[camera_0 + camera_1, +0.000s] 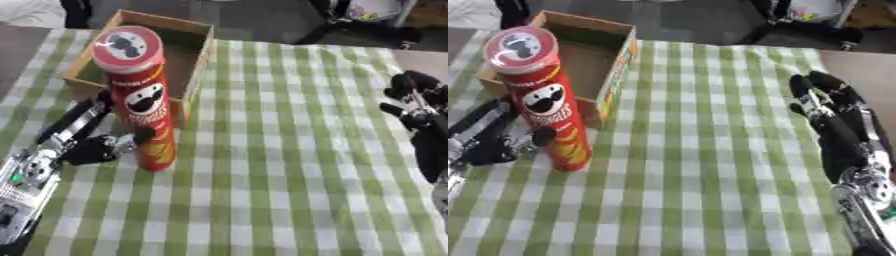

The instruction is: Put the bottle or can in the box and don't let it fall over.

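Note:
A tall red crisps can [144,107] with a red and white lid stands upright on the checked cloth, just in front of the open cardboard box [200,54]. My left hand [92,148] comes in from the lower left and is open at the can's lower half. Its thumb lies across the can's front and its fingers reach round the left and back side. The box is open at the top, and I see nothing inside it. My right hand [835,127] hovers open at the right edge with its fingers pointing up, well away from the can.
A green and white checked cloth [289,150] covers the table. Dark floor and dark equipment [350,25] lie beyond the table's far edge.

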